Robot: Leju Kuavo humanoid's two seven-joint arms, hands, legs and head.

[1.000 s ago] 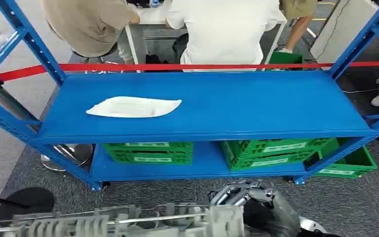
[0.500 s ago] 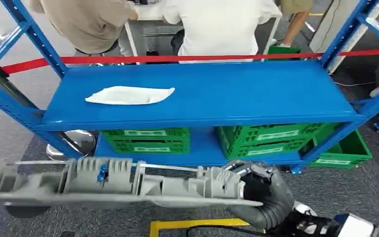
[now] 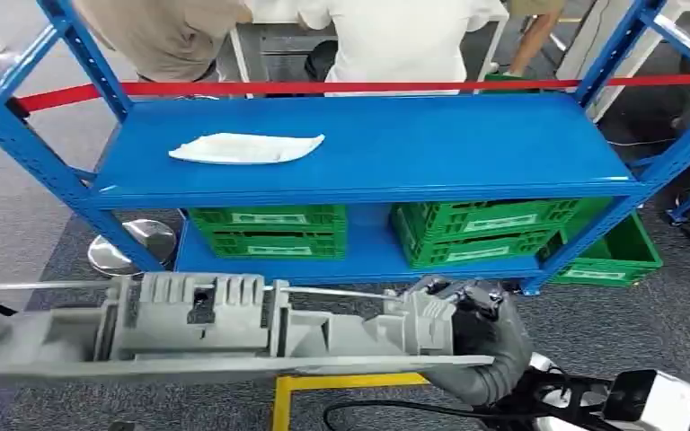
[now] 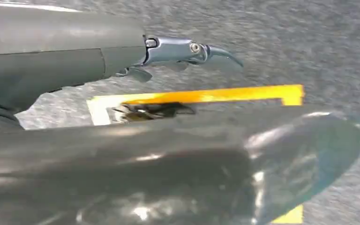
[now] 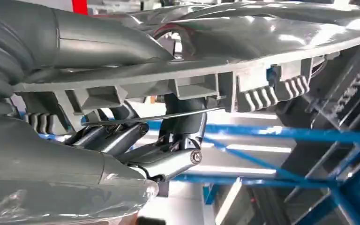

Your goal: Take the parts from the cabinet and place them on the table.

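Note:
A long grey ribbed plastic part (image 3: 207, 328) lies level across the bottom of the head view, running off its left edge. My right hand (image 3: 472, 314) grips its right end, and in the right wrist view the part (image 5: 243, 70) rests over that hand's fingers (image 5: 168, 159). In the left wrist view my left hand (image 4: 75, 56) lies along the part's glossy dark side (image 4: 168, 168), thumb on one side, the other fingers hidden. A white flat part (image 3: 247, 148) lies on the left of the blue rack's upper shelf (image 3: 467, 148), well ahead of both hands.
Green crates (image 3: 265, 232) (image 3: 485, 232) stand on the lower shelf, and another (image 3: 615, 256) sits on the floor at the right. A red tape (image 3: 368, 86) runs behind the rack, with people (image 3: 395, 36) beyond it. A yellow floor mark (image 3: 350, 382) lies below the part.
The whole view has shifted, so the camera has moved; the rack now sits higher and a little farther off. The grey part has risen in the picture, still in my right hand.

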